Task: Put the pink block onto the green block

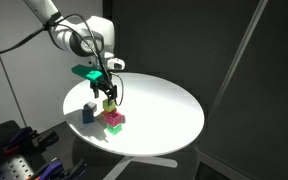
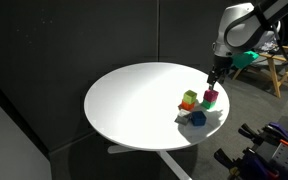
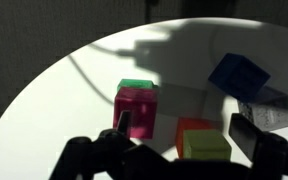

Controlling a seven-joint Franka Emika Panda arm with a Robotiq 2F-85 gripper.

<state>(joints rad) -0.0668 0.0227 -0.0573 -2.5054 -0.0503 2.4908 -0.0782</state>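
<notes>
The pink block (image 3: 136, 110) sits on top of the green block (image 3: 136, 85), whose edge shows just past it in the wrist view. In both exterior views the pink block (image 1: 115, 118) (image 2: 211, 96) stands on the green block (image 1: 114, 127) near the table's edge. My gripper (image 3: 184, 130) is open and empty. It hovers just above the blocks (image 1: 109, 93) (image 2: 213, 80). One finger shows in front of the pink block; the other is beside the lime-yellow cube.
A lime-yellow cube (image 3: 206, 147) rests on an orange cube (image 3: 192, 128) next to the pink stack. A blue cube (image 3: 239, 75) (image 1: 88, 113) (image 2: 198, 117) lies close by. All stand on a round white table (image 1: 164, 110) (image 2: 134, 100), near its rim.
</notes>
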